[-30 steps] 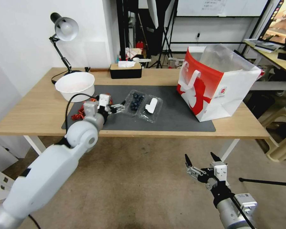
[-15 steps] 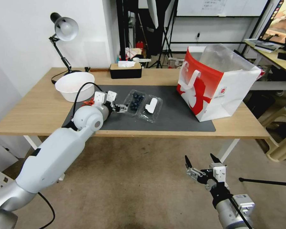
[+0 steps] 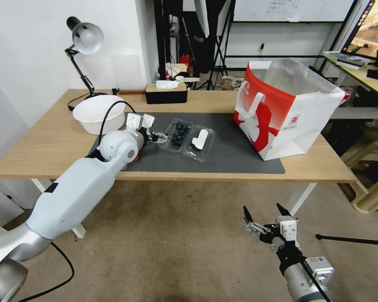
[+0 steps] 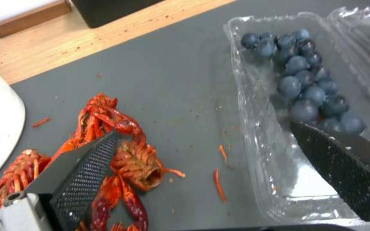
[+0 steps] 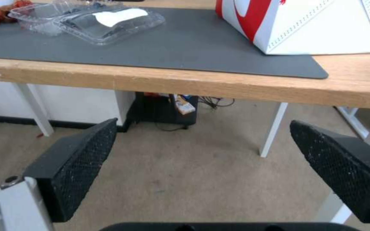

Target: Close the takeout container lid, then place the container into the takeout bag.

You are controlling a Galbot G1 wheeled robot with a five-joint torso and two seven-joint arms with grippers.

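Your left tool (image 3: 161, 137), jaws apart, straddles the container's (image 3: 178, 134) left rim at frame centre; the lid (image 3: 199, 142) lies open beyond, rightward.

My left arm reaches forward and across, elbow bent, wrist level and low. My left gripper (image 3: 163, 137) is spread wide, one finger (image 4: 82, 173) on each side with a broad gap between. My right arm hangs low and idle at my right side, forearm angled up, my right gripper (image 3: 261, 212) parted too, its black tips pointing upward.
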